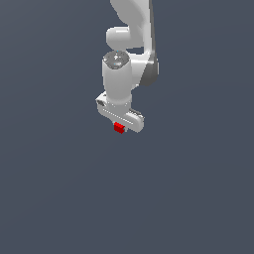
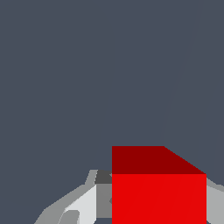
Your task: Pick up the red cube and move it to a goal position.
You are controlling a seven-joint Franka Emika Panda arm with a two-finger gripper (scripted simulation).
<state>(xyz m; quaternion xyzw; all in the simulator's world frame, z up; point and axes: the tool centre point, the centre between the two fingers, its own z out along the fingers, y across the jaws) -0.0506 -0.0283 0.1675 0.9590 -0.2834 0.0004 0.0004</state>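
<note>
My fingers (image 1: 119,127) are clamped on the red cube (image 1: 118,128) just above the middle of the frame, and I judge a sudden swing could slide it from my pinch.

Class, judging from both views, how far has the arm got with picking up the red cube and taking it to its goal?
Done: the red cube sits between the gripper fingers, apparently grasped. In hand: carrying it, though whether it is off the floor cannot be told. Left: reaching the goal; no goal marker shows in either view.
</note>
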